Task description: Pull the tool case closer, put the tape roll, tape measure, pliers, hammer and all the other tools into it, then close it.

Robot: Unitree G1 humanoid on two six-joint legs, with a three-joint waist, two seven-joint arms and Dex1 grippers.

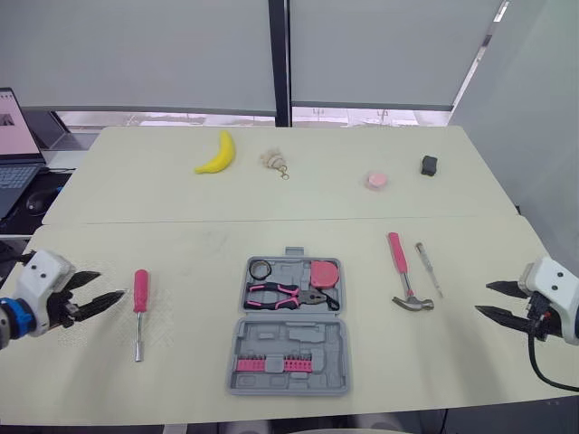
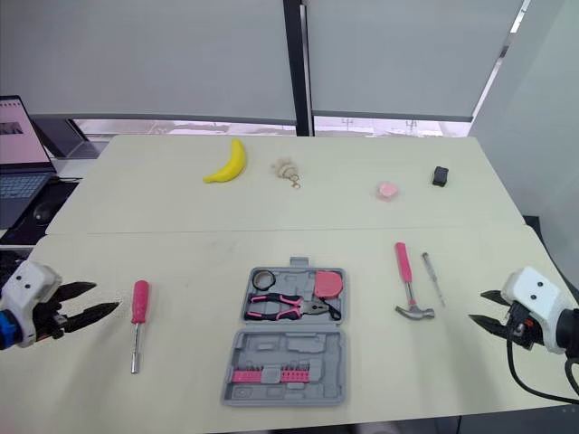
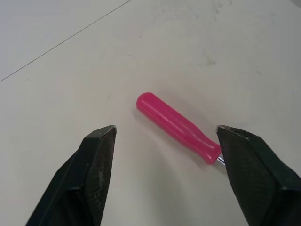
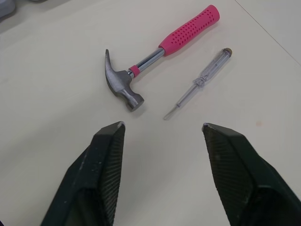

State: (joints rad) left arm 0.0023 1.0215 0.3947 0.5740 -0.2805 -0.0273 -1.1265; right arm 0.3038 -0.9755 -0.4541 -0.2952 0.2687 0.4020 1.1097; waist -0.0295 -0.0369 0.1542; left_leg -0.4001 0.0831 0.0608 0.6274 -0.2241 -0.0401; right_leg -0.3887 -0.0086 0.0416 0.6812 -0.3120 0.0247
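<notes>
Your tool case (image 1: 289, 336) lies open, holding pliers (image 1: 285, 295), tape roll (image 1: 254, 269) and tape measure (image 1: 323, 271). The left gripper (image 1: 110, 284) and right gripper (image 1: 483, 297) are both spread and empty.

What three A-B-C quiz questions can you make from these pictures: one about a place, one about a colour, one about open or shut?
1. Where are the pliers?
A) on the floor
B) in the tool case
C) in a drawer

2. What colour is the handle of the hammer?
A) pink
B) green
C) blue

3. How is the right claw?
A) shut on a tool
B) shut, empty
C) open, empty

Answers:
1 B, they lie in the open case's upper half.
2 A, its grip is bright pink.
3 C, it gapes wide and grips nothing.
</notes>
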